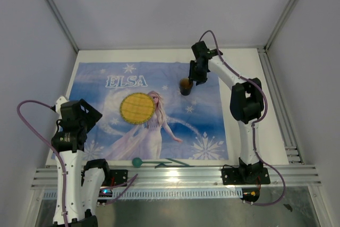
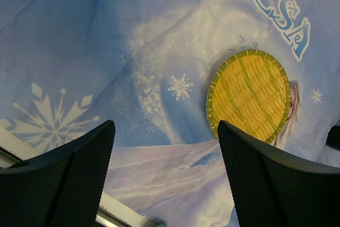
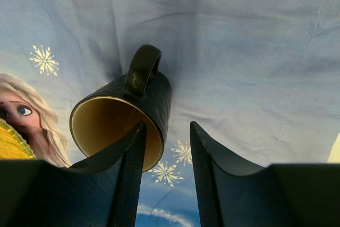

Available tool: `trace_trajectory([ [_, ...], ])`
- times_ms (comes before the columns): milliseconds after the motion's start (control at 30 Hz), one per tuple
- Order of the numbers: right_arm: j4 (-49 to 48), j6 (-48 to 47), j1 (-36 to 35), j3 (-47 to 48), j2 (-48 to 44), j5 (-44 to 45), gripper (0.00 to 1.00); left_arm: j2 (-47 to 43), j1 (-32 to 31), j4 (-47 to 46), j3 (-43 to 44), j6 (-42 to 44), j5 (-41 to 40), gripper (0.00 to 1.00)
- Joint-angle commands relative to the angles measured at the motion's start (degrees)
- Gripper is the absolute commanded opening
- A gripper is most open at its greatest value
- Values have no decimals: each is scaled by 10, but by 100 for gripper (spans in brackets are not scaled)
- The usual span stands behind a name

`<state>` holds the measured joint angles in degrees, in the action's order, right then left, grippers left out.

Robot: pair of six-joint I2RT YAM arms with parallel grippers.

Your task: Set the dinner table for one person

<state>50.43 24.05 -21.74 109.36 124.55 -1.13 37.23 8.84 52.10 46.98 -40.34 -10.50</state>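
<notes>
The left jaws stand wide above the blue cloth (image 2: 106,35) near the woven plate (image 2: 249,97); the right jaws, narrowly parted, straddle the black mug (image 3: 114,123) at its rim, seemingly without pinching.

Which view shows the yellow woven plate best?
Left wrist: the plate is large, its weave and green rim clear. Top external shows the plate whole but small; right wrist catches only a yellow sliver at its left edge.

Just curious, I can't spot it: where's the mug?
Overhead view: the mug sits on the blue cloth's far right part, right of the round yellow mat.
</notes>
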Motion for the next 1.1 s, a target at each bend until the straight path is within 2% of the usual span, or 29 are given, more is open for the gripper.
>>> trace_trajectory([
  [0,-2,-9,-4,7,-3,9,43,-3,-1,-16,-2,-5,-6,81],
  [400,-27,-10,-8,10,-62,-23,43,-4,-1,-18,-2,-6,-5,81],
  [633,8,-16,-9,1,-117,43,43,-3,-1,-18,-2,-6,-5,81],
  [767,25,-23,-9,-18,-179,60,43,-1,-1,-18,-3,-6,-3,81],
  [900,9,-24,-15,-130,-252,32,43,1,-1,-19,-3,-6,-3,81],
  [1067,-32,-82,-81,-294,-334,-4,43,6,-1,-18,-2,-6,-1,81],
])
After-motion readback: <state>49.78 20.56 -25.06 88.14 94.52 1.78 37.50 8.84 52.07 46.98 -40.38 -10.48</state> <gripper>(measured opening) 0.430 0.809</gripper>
